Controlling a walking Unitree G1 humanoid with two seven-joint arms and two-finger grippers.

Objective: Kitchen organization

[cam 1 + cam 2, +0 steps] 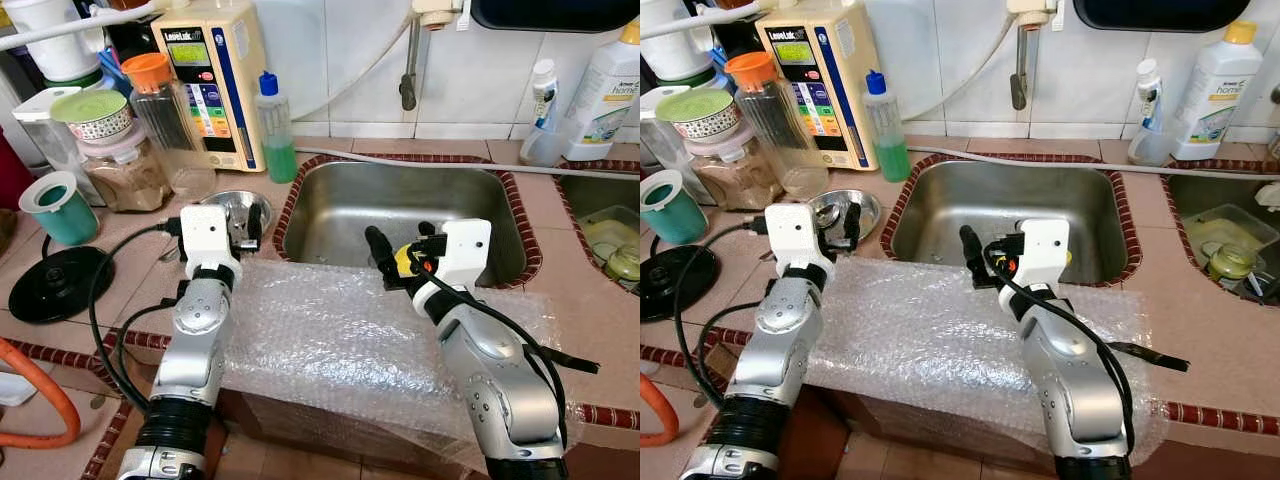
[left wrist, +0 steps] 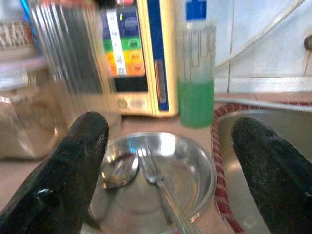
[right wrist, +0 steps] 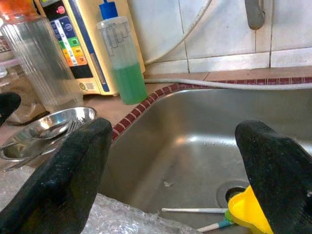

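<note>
A small steel bowl (image 1: pixel 232 204) holding a spoon (image 2: pixel 117 170) and a fork (image 2: pixel 152 171) sits on the tiled counter just left of the steel sink (image 1: pixel 330 215). My left gripper (image 2: pixel 170 170) hovers open right in front of the bowl, one finger to each side of it. Over the sink's near edge my right gripper (image 3: pixel 168 175) is open too and points into the basin. A yellow object (image 3: pixel 246 212) and a thin white stick (image 3: pixel 192 210) lie near the drain, the yellow one close beside one finger. Bubble wrap (image 1: pixel 340 340) covers the counter under both arms.
Behind the bowl stand a bottle of green liquid (image 1: pixel 277 135), a cream appliance (image 1: pixel 215 80), a clear jar with an orange lid (image 1: pixel 165 110) and other jars. A teal cup (image 1: pixel 60 210) and a black round base (image 1: pixel 55 283) are at left. Detergent bottles (image 1: pixel 605 95) and a second basin (image 1: pixel 610 245) are at right.
</note>
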